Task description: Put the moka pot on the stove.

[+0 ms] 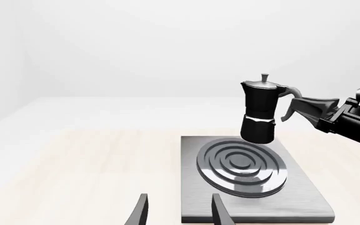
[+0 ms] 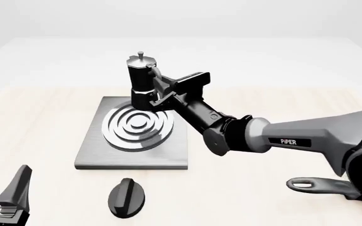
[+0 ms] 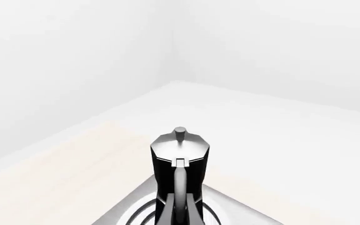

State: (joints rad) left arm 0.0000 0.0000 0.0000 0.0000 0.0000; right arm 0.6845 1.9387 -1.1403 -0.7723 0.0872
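The moka pot [image 2: 141,77], black with a black lid and knob, hangs upright just above the far part of the stove [image 2: 93,150]. My right gripper [image 2: 159,92] is shut on its curved side handle, reaching in from the right. In the left wrist view the moka pot [image 1: 258,112] floats a little above the ringed burner of the stove [image 1: 305,197], with the right gripper [image 1: 296,108] on the handle. The right wrist view looks along the handle at the moka pot [image 3: 179,164] over the stove [image 3: 243,208]. My left gripper [image 2: 0,181] stands open and empty near the table's front left; its fingers [image 1: 141,212] frame the stove's near edge.
A flat black oval knob [image 2: 126,197] lies on the table in front of the stove. The right arm [image 2: 282,139] stretches across the table from the right edge toward the stove. A plain white tabletop surrounds the plate.
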